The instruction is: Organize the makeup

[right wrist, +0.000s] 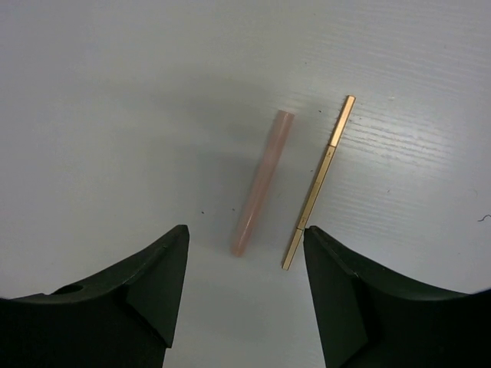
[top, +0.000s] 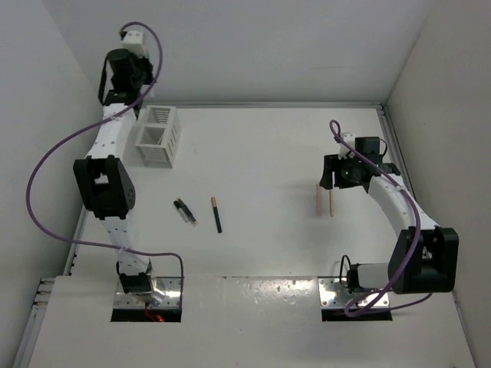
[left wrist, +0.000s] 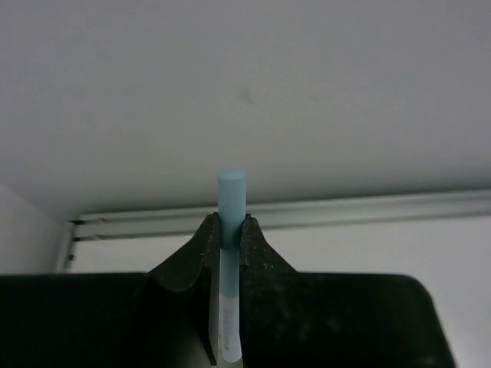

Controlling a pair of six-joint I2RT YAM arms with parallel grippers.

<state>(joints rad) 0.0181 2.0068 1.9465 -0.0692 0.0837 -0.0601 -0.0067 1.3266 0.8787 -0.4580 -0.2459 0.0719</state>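
My left gripper is raised at the back left and is shut on a light blue stick, which stands upright between the fingers. My right gripper is open and hovers over the table at the right. A pink stick and a thin tan stick lie side by side just ahead of its fingertips; both also show in the top view, pink and tan. A short black tube and a black pencil with a gold end lie mid-table.
A white slotted box stands at the back left, just below the raised left gripper. White walls close in the table at the back and on both sides. A purple cable loops from each arm.
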